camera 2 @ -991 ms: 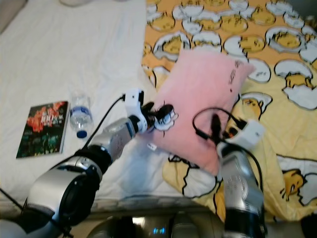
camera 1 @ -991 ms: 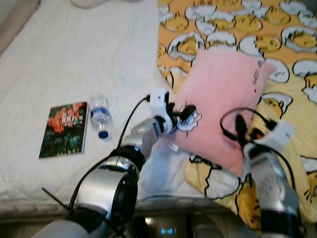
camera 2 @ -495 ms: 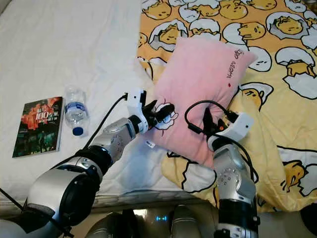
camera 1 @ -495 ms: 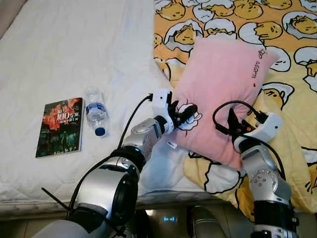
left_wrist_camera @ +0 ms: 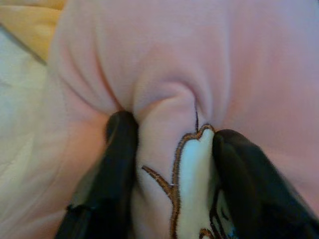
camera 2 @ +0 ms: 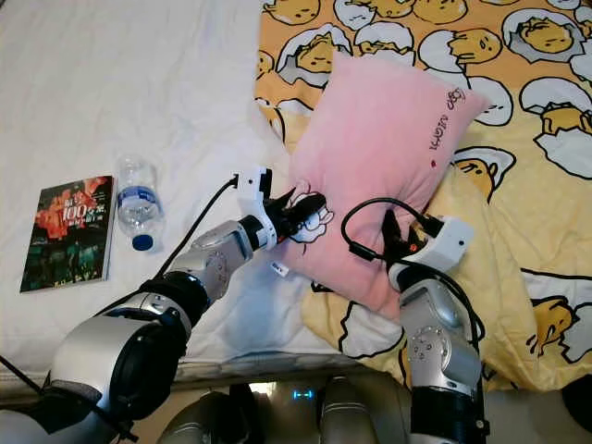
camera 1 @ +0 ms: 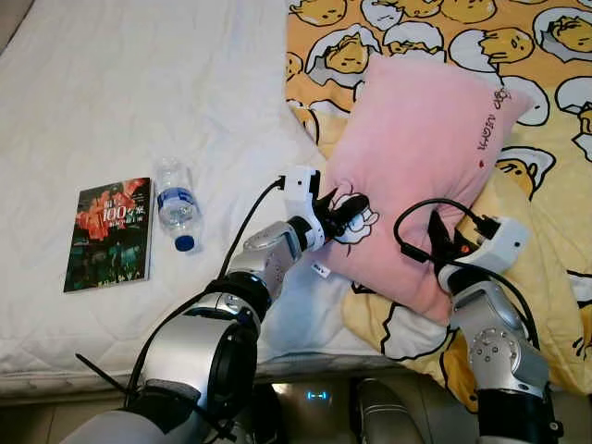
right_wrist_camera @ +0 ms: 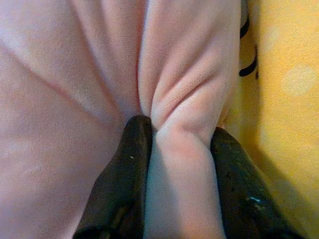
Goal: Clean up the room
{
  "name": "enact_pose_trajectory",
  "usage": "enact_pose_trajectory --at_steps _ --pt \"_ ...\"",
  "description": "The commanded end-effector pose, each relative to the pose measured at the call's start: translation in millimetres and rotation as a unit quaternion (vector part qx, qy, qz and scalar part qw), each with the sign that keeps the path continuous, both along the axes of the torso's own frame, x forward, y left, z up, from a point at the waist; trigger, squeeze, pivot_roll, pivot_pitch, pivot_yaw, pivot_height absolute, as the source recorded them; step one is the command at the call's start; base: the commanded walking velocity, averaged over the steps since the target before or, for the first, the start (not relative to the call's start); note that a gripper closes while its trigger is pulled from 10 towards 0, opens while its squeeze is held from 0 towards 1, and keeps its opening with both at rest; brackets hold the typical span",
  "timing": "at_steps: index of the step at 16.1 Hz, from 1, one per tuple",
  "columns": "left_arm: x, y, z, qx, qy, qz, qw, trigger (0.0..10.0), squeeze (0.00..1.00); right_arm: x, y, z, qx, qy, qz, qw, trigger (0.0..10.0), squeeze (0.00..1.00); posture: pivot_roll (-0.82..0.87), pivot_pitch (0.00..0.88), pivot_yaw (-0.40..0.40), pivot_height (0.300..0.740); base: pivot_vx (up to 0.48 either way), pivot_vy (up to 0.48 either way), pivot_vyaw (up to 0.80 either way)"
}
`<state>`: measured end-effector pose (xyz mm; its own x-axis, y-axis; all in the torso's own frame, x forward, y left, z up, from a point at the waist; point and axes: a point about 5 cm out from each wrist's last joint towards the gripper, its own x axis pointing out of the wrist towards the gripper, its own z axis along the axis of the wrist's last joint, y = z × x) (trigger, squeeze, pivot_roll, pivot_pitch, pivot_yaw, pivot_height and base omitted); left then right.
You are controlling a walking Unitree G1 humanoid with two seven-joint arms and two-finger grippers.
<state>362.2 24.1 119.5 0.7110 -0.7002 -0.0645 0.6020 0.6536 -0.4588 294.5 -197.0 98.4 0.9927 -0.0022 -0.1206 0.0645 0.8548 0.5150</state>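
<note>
1. One bed (camera 1: 139, 83) spreads below the camera, its bare part covered by a white quilted sheet with a fine stitched texture.
2. One yellow blanket (camera 1: 555, 111), soft and printed with many white egg-shaped cartoon figures outlined in black, covers the bed's right part and lies under the pillow.
3. One pink pillow (camera 1: 425, 157), plush and roughly rectangular, lies tilted on the blanket at its left border, with dark embroidered lettering near its far right corner and a white cartoon patch at its near left edge.
4. Two silver arms reach to the pillow's near edge.
5. The left gripper (left_wrist_camera: 172, 164) is closed on a bunched fold of the pillow's fleece at the cartoon patch, one black finger on each side.
6. The right gripper (right_wrist_camera: 174, 174) pinches a raised ridge of pink fabric at the pillow's near right edge, next to the yellow blanket.
7. One book (camera 1: 109, 233), flat and rectangular with a dark glossy cover and red lettering, lies on the white sheet well left of the pillow.
8. One clear plastic water bottle (camera 1: 176, 203) with a blue label and blue cap lies on its side between the book and the pillow, just beside the book.
</note>
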Motion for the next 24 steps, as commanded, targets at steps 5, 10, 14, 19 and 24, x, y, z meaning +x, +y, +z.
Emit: enact_pose_trajectory --at_steps 5,10,14,19,24 --pt "-12.9 -5.7 -23.1 0.009 0.044 0.003 0.999 0.0 0.00 5.3 12.9 -22.1 -0.023 0.047 0.040 0.998 0.0 0.00 -0.34 0.246 0.072 0.740 0.000 0.000 0.00" --pt "-9.4 3.4 -21.9 0.004 0.037 0.021 0.999 0.0 0.00 21.0 20.1 -24.5 -0.044 0.042 0.067 0.996 0.0 0.00 -0.30 0.188 0.065 0.740 0.000 0.000 0.00" --pt "-7.8 4.9 -21.3 0.012 0.036 0.034 0.999 0.0 0.00 27.8 23.2 -27.0 -0.049 0.036 0.091 0.994 0.0 0.00 -0.24 0.078 0.051 0.740 0.000 0.000 0.00" --pt "16.0 29.2 15.9 -0.067 -0.008 0.088 0.994 0.0 0.00 61.7 39.8 15.2 -0.072 -0.047 0.130 0.988 0.0 0.00 -0.16 0.000 0.042 0.740 0.000 0.000 0.00" --pt "40.9 67.4 94.7 -0.019 -0.199 0.121 0.972 0.0 0.00 92.7 30.8 106.8 -0.157 -0.184 0.093 0.966 0.0 0.00 -0.11 0.000 0.020 0.740 0.000 0.000 0.00"
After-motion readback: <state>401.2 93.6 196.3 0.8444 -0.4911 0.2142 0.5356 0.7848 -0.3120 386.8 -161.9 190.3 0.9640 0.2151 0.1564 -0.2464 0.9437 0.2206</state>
